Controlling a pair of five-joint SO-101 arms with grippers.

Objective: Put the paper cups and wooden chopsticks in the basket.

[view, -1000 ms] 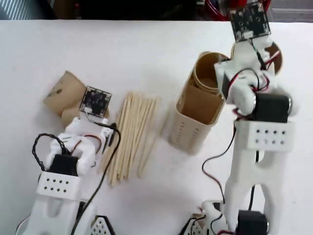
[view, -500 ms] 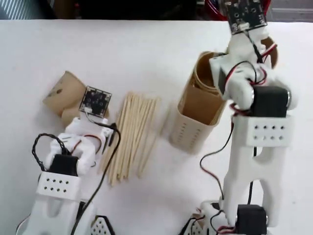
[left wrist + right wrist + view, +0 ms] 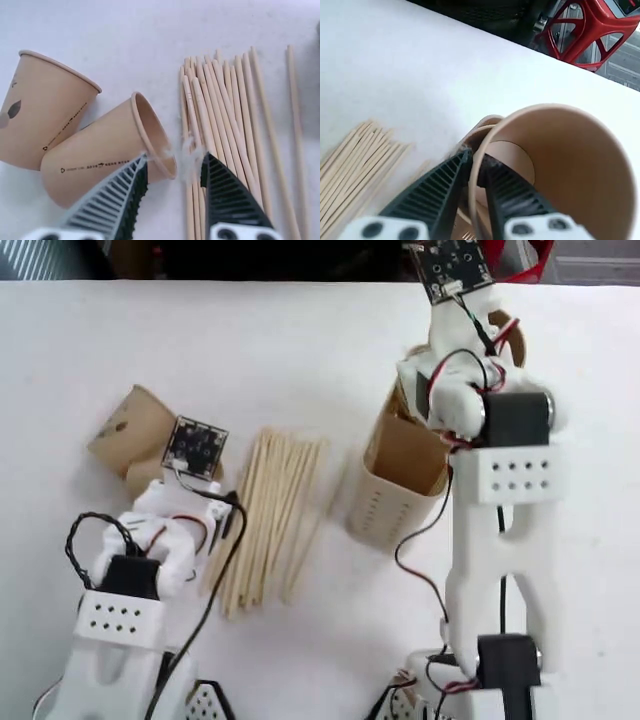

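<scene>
In the high view the basket (image 3: 385, 505) stands on the white worktop (image 3: 250, 340), and the right arm (image 3: 500, 540) leans over its mouth. The wooden chopsticks (image 3: 268, 520) lie in a loose bundle beside the basket, none of them packed. Beyond the left arm (image 3: 135, 570) two paper cups lie on their sides: the far cup (image 3: 128, 425) and the near cup (image 3: 143, 478). We judge the task to be in its early part, since those two cups and the whole bundle are yet to go in.

The left wrist view adds what the overhead angle cannot tell us about that arm's grip. The left pincer (image 3: 175, 159) is wide and holds nothing. The near cup's rim lies in the gap between the jaws, and the chopsticks are just beside the black jaw. We also see here that the two cups touch each other.

The right wrist view gives the detail on the other side. The right pincer (image 3: 476, 156) is nipped narrow on the wall of the held cup (image 3: 560, 165), one jaw inside the rim and one outside. Just past the jaws we see the rim of another cup (image 3: 487, 121). We take it to sit in the basket already, though we cannot be sure. If so, one cup is delivered and the held cup is close to joining it.
</scene>
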